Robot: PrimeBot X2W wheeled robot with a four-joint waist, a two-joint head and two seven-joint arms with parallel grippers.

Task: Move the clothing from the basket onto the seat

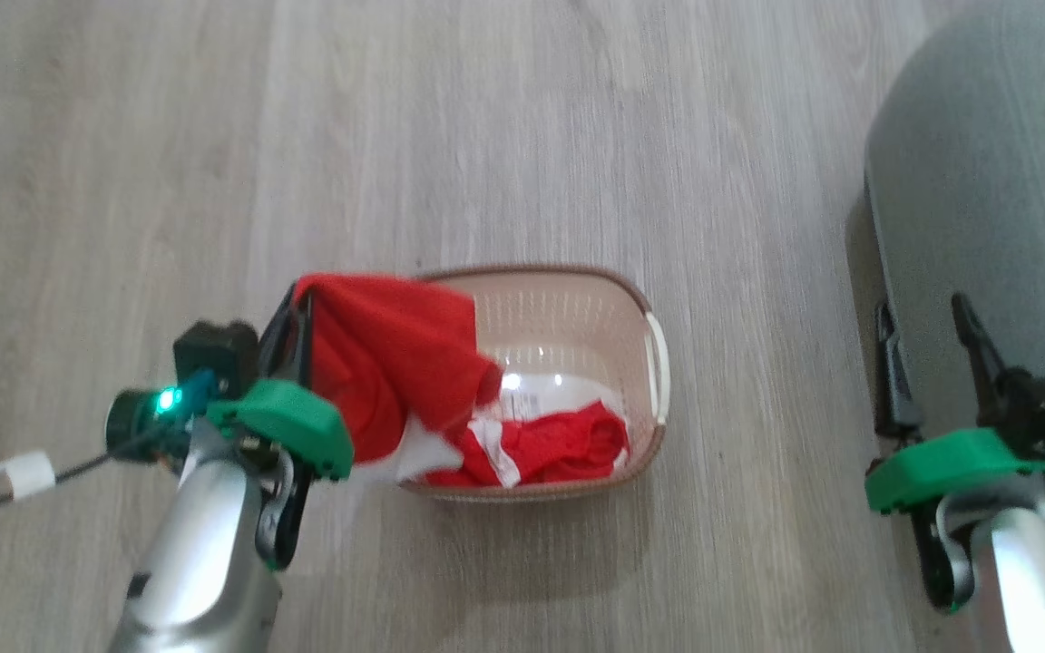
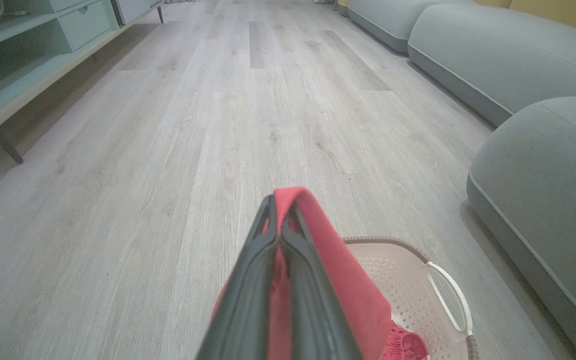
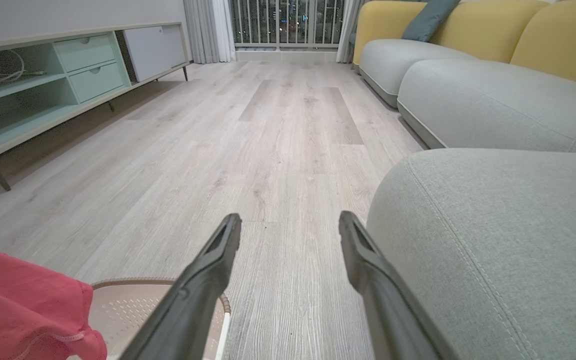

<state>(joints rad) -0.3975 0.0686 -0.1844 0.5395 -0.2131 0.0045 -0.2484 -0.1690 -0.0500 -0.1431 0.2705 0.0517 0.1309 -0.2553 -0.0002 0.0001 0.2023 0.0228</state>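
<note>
The cream basket (image 1: 654, 340) with a brown rim stands on the wood floor at centre. Red clothing (image 1: 386, 363) with white panels is lifted over the basket's left end, and another red-and-white piece (image 1: 541, 449) still lies on the basket floor. My left gripper (image 1: 291, 304) is shut on the raised red fabric; in the left wrist view the clothing (image 2: 338, 270) drapes over the closed left gripper (image 2: 280, 200) above the basket (image 2: 408, 280). My right gripper (image 1: 922, 313) hangs open beside the grey seat (image 1: 985, 163), nothing between its fingers. In the right wrist view the right gripper (image 3: 290, 222) is open, the seat (image 3: 493, 235) to its right.
Pale wood floor (image 1: 532, 118) spreads all round the basket. A low pale-green cabinet (image 3: 33, 85) runs along the far left wall. More grey cushions (image 3: 468, 95) with yellow backs line the right side. A cable with a white tag (image 1: 22, 473) trails from my left wrist.
</note>
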